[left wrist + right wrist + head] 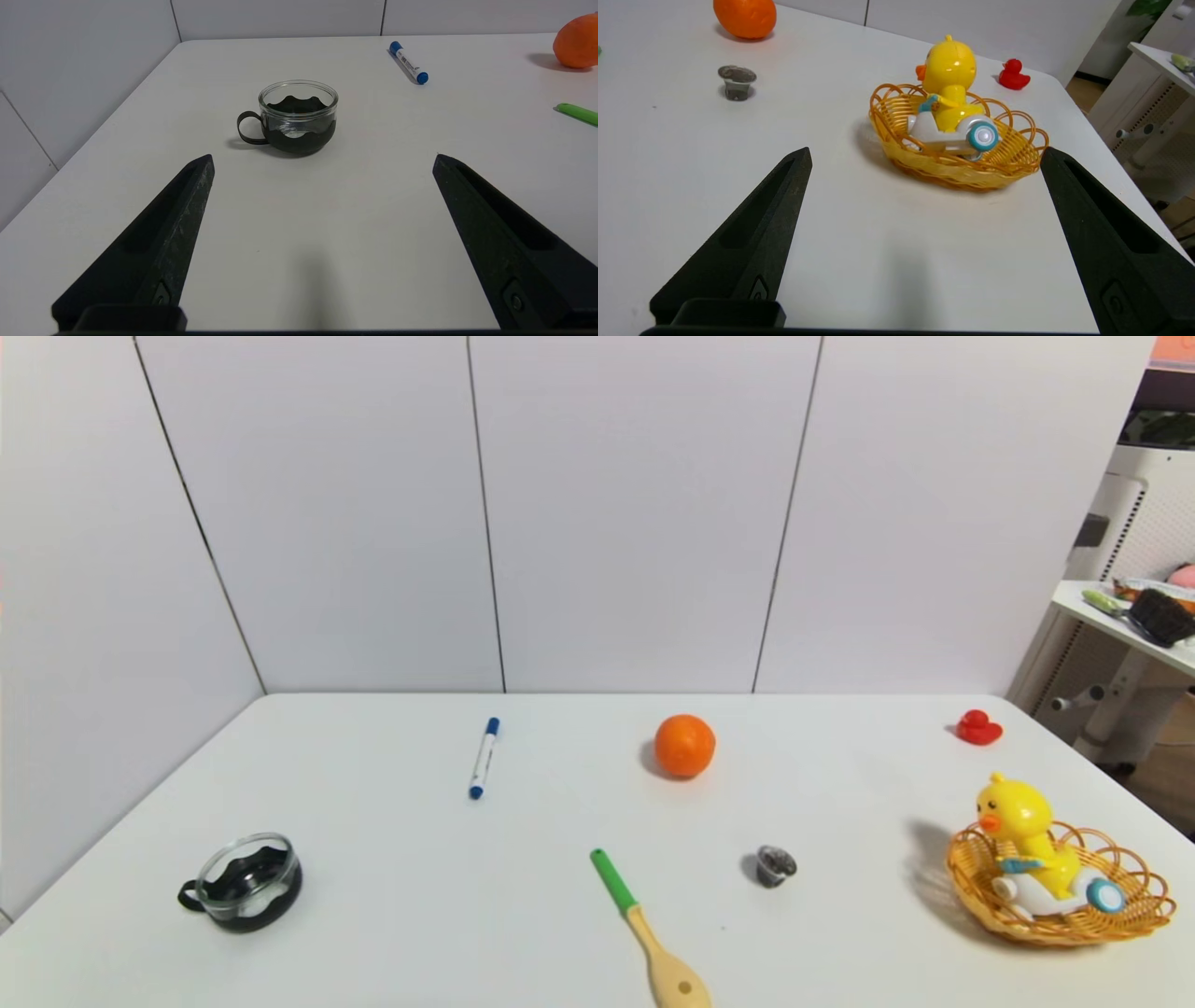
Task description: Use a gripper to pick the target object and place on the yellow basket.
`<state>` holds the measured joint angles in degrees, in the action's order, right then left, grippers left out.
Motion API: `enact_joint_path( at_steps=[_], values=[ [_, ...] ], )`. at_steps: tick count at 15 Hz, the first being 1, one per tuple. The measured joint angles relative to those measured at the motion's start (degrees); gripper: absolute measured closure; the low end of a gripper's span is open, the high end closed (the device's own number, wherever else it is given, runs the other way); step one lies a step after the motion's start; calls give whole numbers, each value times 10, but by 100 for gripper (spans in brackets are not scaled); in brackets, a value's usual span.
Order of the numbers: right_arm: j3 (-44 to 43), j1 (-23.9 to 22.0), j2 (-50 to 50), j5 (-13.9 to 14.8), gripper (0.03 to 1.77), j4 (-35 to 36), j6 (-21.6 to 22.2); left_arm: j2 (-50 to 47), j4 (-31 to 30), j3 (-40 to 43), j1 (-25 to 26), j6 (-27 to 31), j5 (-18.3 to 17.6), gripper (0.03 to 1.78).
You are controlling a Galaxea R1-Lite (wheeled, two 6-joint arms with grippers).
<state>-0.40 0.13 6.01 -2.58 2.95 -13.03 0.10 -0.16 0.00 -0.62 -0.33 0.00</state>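
Now duck toy (1032, 849) sits inside yellow basket (971, 873).

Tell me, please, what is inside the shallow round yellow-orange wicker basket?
The yellow plastic duck on a white tricycle sits inside the basket; the basket floor beneath it is hidden.

The left gripper (322, 161) has two long, matte black fingers (159, 247) tapering to points, each with a recessed groove along it and a small round screw near its base. The right gripper (924, 156) looks the same: black, speckled, wedge-shaped fingers (1111, 242).
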Motion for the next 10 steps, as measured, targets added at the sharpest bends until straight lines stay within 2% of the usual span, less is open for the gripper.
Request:
enact_joint_path(
  at_steps=[2,5,10],
  values=[
    [3,0,-34,-5,11,-24,17,0,0,0,0,0,0,12],
    [4,-1,-54,-1,11,-30,75,0,0,0,0,0,0,12],
    [4,-1,-61,3,11,-35,95,0,0,0,0,0,0,12]
  ],
)
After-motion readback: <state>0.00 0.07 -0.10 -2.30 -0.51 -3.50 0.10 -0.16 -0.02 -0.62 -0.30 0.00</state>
